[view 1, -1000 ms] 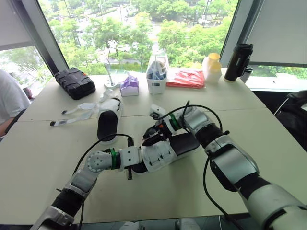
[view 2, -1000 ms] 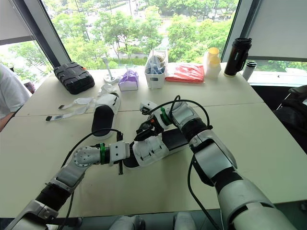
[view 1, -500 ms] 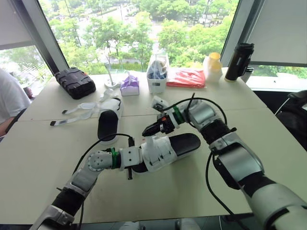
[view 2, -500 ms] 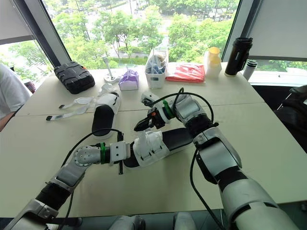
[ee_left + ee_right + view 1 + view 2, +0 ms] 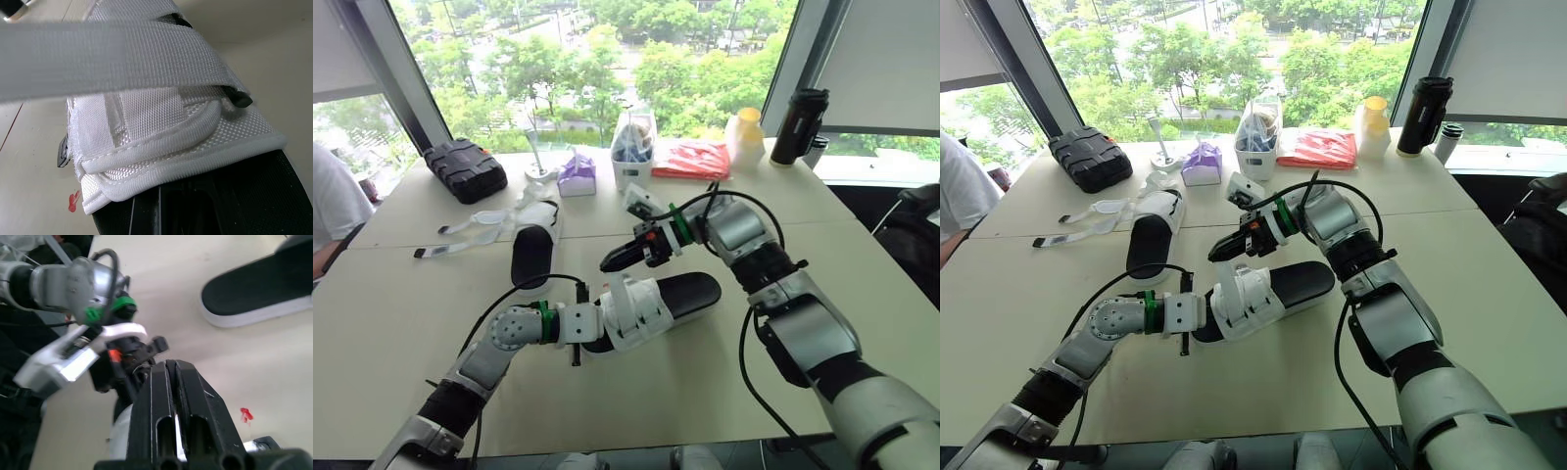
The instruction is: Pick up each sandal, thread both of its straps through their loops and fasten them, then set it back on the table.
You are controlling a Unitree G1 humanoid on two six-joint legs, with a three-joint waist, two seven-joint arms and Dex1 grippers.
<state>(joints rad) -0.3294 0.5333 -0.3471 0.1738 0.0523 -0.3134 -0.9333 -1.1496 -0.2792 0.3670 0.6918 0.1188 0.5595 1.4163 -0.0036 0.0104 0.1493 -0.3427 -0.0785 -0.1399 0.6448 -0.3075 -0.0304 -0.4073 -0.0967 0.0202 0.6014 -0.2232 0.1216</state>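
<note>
Looking across your pale surface [image 5: 391, 294] under the tree-filled window [image 5: 578, 59]; since a second ago your right gripper [image 5: 610, 263] has risen off the sandal [image 5: 690, 292], pinched tight on its strap [image 5: 625, 291], which stands up just below it; your left gripper [image 5: 594, 328] sits at the toe end, and I cannot tell its grip.

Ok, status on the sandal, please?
Right gripper shut on strap of near sandal, held up. Left gripper at its toe end. Other sandal apart, straps loose.

The right hand [image 5: 609, 263] has risen away from the sandal [image 5: 690, 292] since a second ago, pulling the white strap [image 5: 624, 285] up taut
</note>
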